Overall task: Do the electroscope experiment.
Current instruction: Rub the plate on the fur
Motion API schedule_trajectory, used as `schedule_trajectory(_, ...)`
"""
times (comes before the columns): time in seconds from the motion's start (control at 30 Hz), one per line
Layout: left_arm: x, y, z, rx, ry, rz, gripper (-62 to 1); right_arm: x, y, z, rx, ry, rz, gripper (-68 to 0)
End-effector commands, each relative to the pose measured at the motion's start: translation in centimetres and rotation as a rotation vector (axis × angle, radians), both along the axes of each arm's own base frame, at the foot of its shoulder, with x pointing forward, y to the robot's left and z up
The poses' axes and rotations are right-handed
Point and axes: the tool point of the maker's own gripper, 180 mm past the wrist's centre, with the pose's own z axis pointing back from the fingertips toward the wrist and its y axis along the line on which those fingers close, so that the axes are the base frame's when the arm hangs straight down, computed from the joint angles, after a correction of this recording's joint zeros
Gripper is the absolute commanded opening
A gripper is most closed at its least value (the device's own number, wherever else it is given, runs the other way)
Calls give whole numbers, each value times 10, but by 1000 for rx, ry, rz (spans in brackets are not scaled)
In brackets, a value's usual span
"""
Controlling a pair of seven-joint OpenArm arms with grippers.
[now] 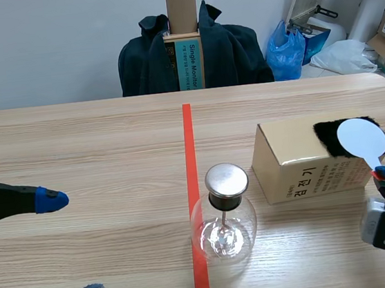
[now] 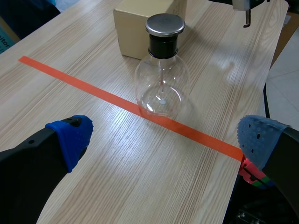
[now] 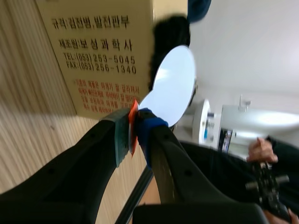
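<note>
Evidently the left gripper (image 1: 72, 246) is idle: its fingers are spread wide above the table (image 1: 109, 146), holding nothing, well apart from the electroscope (image 1: 223, 224). That flask stands upright on the red tape line (image 1: 189, 137) at mid-table, its metal cap (image 1: 226, 179) exposed for a charged thing to approach. Just beside it, the cardboard box (image 1: 299, 163) carries a black fur patch (image 1: 331, 138). The right gripper (image 3: 132, 133) pinches the white disc (image 1: 360, 139) by its stem, face against the fur, likely to rub up a charge.

One glass flask (image 1: 222, 217) with one metal cap (image 1: 226, 179), one cardboard box (image 1: 299, 166), one white disc (image 1: 361, 137), one black fur patch (image 1: 331, 136), one red tape line (image 1: 188, 144), all on one counter (image 1: 95, 148); behind, one dark jacket (image 1: 230, 49) and one blue bag (image 1: 286, 53)
</note>
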Motion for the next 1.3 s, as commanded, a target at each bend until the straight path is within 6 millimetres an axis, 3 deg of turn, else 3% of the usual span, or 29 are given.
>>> schedule_trajectory(0.0, 2, -4, 7, -34, -13, 0, 14, -2, 19, 5, 29, -5, 102, -667)
schedule_trajectory(0.07, 2, -4, 7, -34, -13, 0, 14, 1, 14, 7, 12, -12, 73, -667)
schedule_trajectory(0.17, 2, -4, 7, -34, -13, 0, 14, 0, -19, -1, -56, 12, -93, -667)
schedule_trajectory(0.2, 2, -4, 7, -34, -13, 0, 14, 0, -19, 0, -55, 11, -89, -667)
schedule_trajectory(0.33, 2, -4, 7, -34, -13, 0, 14, -4, 19, 5, 16, -3, 90, -667)
schedule_trajectory(0.5, 2, -4, 7, -34, -13, 0, 14, -1, -19, 0, -58, 14, -93, -667)
schedule_trajectory(0.63, 2, -4, 7, -34, -13, 0, 14, -4, 17, 5, 11, -1, 81, -667)
schedule_trajectory(0.7, 2, -4, 7, -34, -13, 0, 14, -3, 10, 4, -3, 1, 47, -667)
schedule_trajectory(0.8, 2, -4, 7, -34, -13, 0, 14, 0, -19, 0, -61, 12, -94, -667)
schedule_trajectory(1.0, 2, -4, 7, -34, -13, 0, 14, -1, 6, 6, -10, -6, 44, -667)
schedule_trajectory(1.13, 2, -4, 7, -34, -13, 0, 14, -1, 3, 7, -17, -7, 43, -667)
schedule_trajectory(1.27, 2, -4, 6, -33, -13, -1, 14, 1, -13, 13, -43, -22, -16, -667)
